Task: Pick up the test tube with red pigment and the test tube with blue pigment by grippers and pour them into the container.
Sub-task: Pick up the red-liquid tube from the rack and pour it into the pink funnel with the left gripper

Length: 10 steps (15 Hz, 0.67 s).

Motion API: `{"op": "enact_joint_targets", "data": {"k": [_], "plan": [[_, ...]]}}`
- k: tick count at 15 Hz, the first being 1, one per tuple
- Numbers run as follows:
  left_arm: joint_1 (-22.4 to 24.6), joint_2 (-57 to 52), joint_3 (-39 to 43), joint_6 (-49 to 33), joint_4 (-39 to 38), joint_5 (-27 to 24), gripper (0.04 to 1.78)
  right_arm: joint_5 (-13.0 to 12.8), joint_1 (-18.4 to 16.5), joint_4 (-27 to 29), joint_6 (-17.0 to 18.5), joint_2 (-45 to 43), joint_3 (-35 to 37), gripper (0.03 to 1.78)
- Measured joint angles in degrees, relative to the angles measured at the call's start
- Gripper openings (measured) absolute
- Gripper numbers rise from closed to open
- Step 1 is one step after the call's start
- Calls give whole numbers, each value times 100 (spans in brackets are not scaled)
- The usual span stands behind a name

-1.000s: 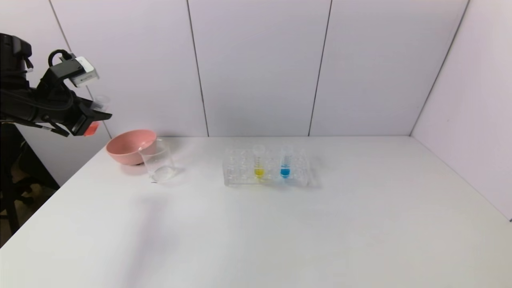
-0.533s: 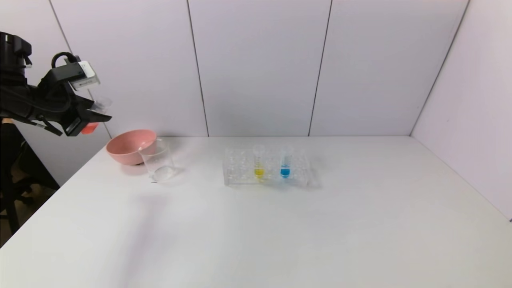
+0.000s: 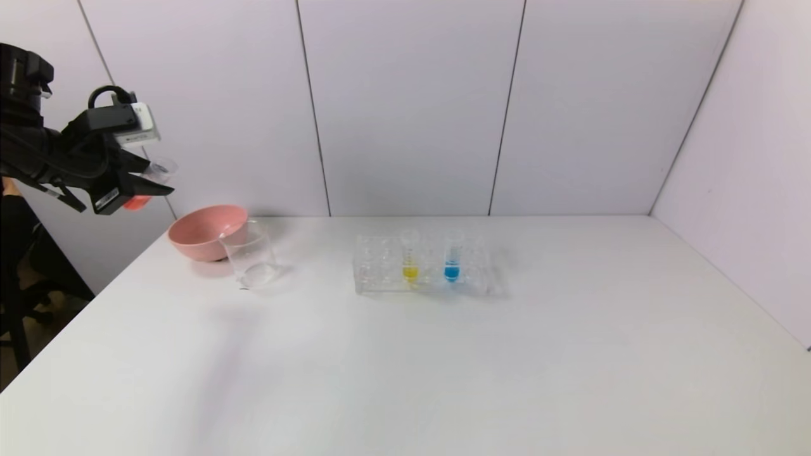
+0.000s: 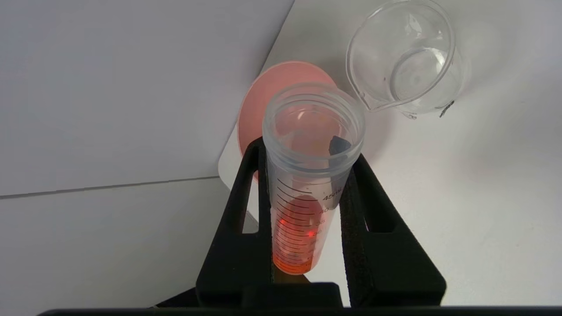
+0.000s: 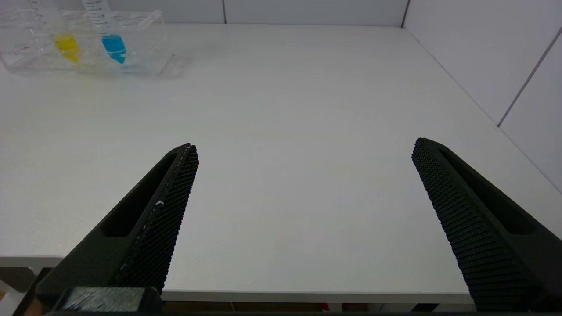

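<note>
One tube, the red tube (image 4: 303,206), sits clamped in the left gripper (image 4: 307,228), tilted; the beaker (image 3: 249,259) lies below, toward the table's middle. The right gripper (image 5: 303,210) waits wide open.

Clear glossy beaker (image 4: 401,57) is gleaming on the matt white tabletop (image 3: 443,367); the right end effector (image 5: 303,151) is showing rough black ribbed pads (image 5: 175,193)

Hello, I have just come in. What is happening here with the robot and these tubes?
The left gripper is shut on the test tube with red pigment, holding it tilted in the air beyond the pink bowl, off the table's left edge. The container beside the bowl looks empty. The test tube with blue pigment stands in the rack next to a yellow one. The right gripper is open, near the table's front edge.
</note>
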Motion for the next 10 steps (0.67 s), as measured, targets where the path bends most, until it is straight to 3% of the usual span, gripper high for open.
{"op": "enact_joint_targets", "data": {"k": [10], "plan": [[-2,389,-833,906,546,2,45,0,2,0,0,0,0,177]]}}
